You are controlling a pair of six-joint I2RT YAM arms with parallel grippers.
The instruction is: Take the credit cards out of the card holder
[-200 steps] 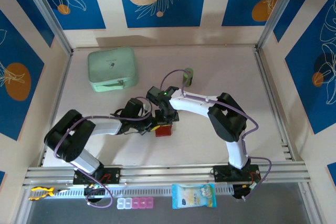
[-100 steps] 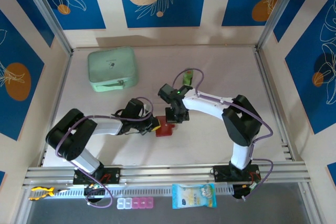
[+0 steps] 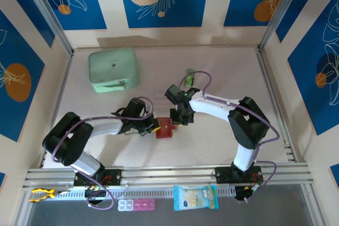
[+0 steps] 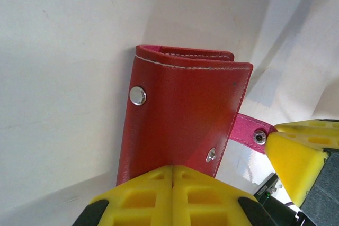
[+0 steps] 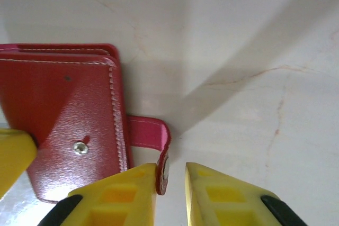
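Tightly, card holder [image 4: 185,115] is pinched by left gripper [image 4: 173,170]; strap [image 5: 145,133] is bracketed by slightly parted right gripper [image 5: 170,172].

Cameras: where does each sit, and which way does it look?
Top external: high behind the bases, looking down at the table; left arm, right arm, left gripper, right gripper show.
Left wrist: on the left arm, looking down at the dark red folding wallet; its shut yellow fingers show.
Right wrist: on the right arm, looking down at the wallet's pink strap tab between its parted yellow fingers.
Shared: both wrist views show the wallet and strap.
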